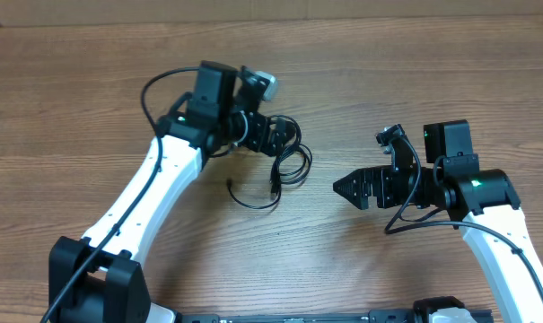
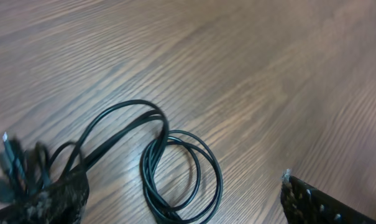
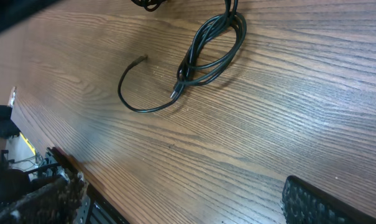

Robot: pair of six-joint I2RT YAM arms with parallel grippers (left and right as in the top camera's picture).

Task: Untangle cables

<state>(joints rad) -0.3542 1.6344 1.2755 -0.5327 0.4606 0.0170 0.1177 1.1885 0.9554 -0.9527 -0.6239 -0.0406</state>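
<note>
Black cables [image 1: 284, 166] are lying coiled on the wooden table [image 1: 361, 81] overhead, directly at the left gripper [image 1: 284, 136], well left of the right gripper [image 1: 343, 188], whose jaws are gaping empty. Left wrist view: fingers [image 2: 318, 202] are spreading wide, loops [image 2: 175, 168] sitting between them. Right wrist view: cables are resting ahead of the spread fingers [image 3: 312, 202].

Both arms are showing white link shells running into black joint housings and black wrist camera blocks. A small green light is glowing on the left arm [image 1: 178, 119] and two on the right arm [image 1: 476, 184]. Thick black wires are looping along each arm, and the black finger pads [image 3: 321, 202] are showing a ribbed, textured surface
</note>
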